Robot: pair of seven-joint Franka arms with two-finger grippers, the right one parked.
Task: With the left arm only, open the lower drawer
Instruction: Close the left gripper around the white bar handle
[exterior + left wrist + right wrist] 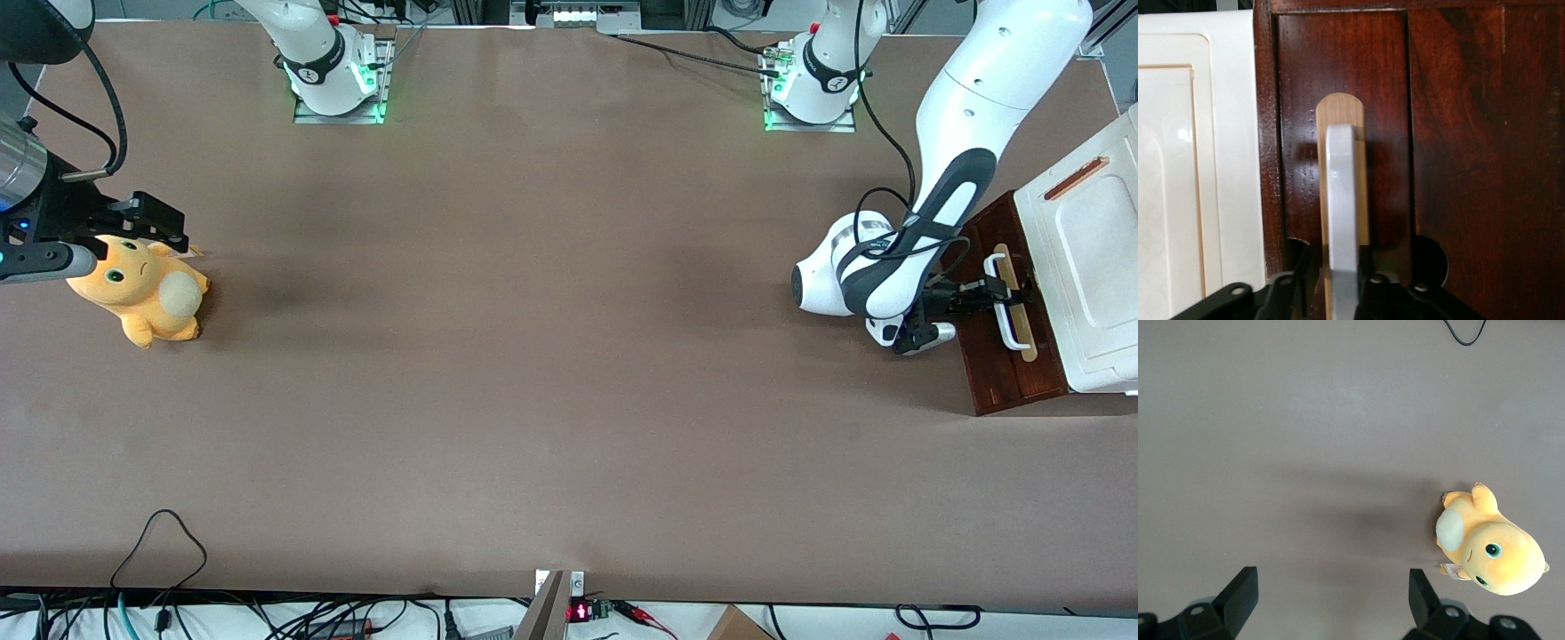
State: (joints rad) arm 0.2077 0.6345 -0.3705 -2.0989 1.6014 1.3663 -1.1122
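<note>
**Gripping the lower drawer's handle**

Front view: the left arm (965,116) reaches down over the working arm's end of the brown table (533,356). Its gripper (1003,290) sits at the white loop handle (1011,307) on the pale wooden strip (1018,311). The lower drawer (1005,356), dark reddish-brown, faces the gripper below the white top panel (1089,258), which carries an orange-brown strip (1076,178). Drawer front looks level with the frame around it; no pale inside showing. Toward the parked arm's end of the table, a yellow plush toy (142,293) lies on its side.

Left wrist view: the handle (1341,213) runs straight between the two black fingers (1288,293). Fingers are narrow, one on each side of the loop, still closing on it. Pale strip (1341,110) shows above the handle's end, with dark drawer wood (1458,133) around it. White panel (1198,153) shows at the left of the picture.

Right wrist view: plush toy (1491,550) on bare table (1305,453), face and pale belly visible.
</note>
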